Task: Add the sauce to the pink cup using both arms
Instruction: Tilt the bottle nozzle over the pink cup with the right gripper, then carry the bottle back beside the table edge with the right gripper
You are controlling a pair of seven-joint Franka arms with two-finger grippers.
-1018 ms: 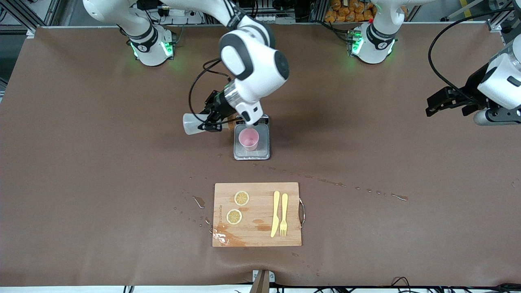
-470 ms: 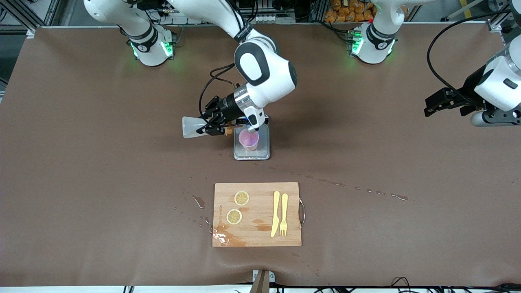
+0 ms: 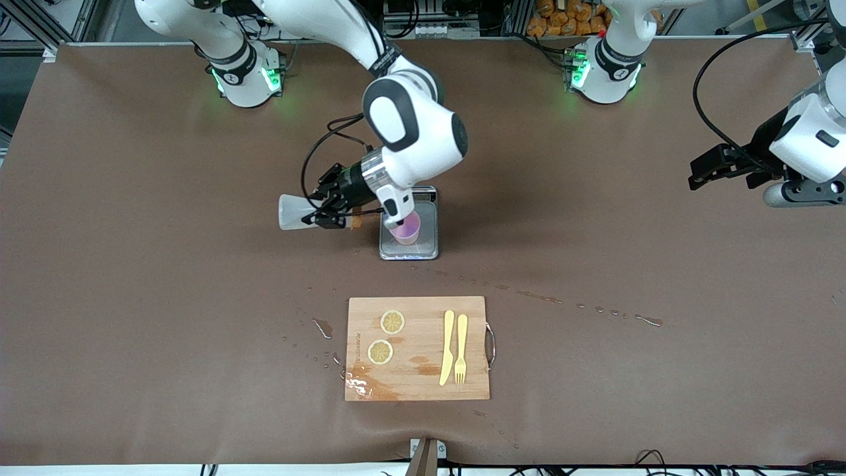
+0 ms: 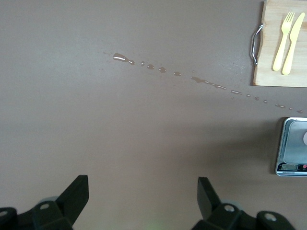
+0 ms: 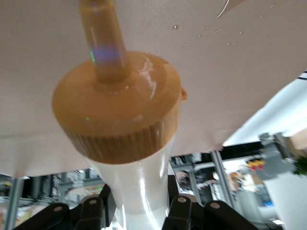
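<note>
My right gripper (image 3: 328,213) has its fingers clamped on the sauce (image 3: 297,220), held tipped with its orange nozzle pointing down near the pink cup (image 3: 407,229) on the scale (image 3: 426,246) just beside it, while my left gripper (image 3: 722,165) waits spread wide and empty over the bench.

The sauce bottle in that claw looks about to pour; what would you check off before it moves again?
1. Right claw shut on the sauce bottle: ok.
2. Orange nozzle cap on the bottle: ok.
3. Nozzle over the pink cup: not ok, the bottle is tipped nozzle-down in the air beside the scale.
4. Cup upright on the scale: ok.
5. Sauce already in the cup: cannot tell.
6. Left claw open, waiting over bare table at the left arm's end: ok.
</note>
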